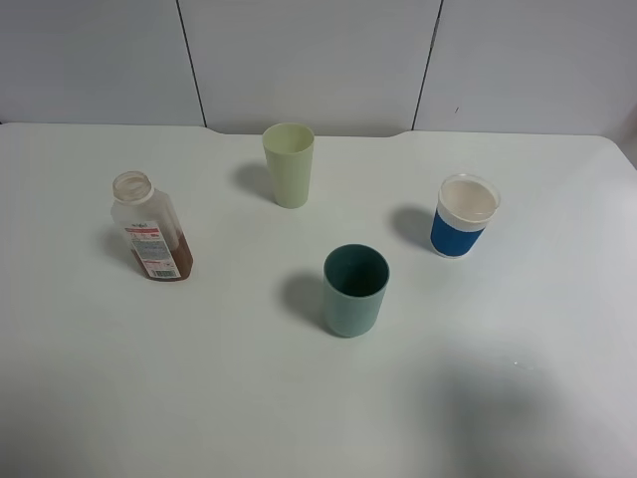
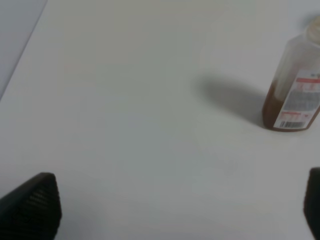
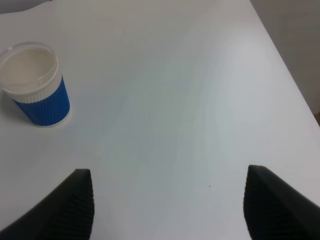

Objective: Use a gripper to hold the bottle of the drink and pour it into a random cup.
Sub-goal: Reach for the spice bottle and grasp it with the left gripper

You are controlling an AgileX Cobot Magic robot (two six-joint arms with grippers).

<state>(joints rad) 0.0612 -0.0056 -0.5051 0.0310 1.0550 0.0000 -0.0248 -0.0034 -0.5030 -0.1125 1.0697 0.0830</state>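
The bottle (image 1: 149, 227) stands uncapped on the left of the white table, with a little reddish-brown drink (image 1: 169, 265) in its base. The pale yellow-green cup (image 1: 289, 164) stands upright farther back, near the middle. Neither gripper shows in the high view. In the left wrist view the bottle (image 2: 295, 90) is ahead and off to one side of my left gripper (image 2: 172, 215), which is open with bare table between its dark ribbed fingertips (image 2: 32, 210). My right gripper (image 3: 167, 210) is open too, over bare table.
A teal cup (image 1: 355, 290) stands in the middle of the table. To the right is a blue cup with a white rim (image 1: 465, 215), which the right wrist view also shows as the blue cup (image 3: 35, 85) ahead of the right gripper. The table's right edge (image 3: 285, 70) is close.
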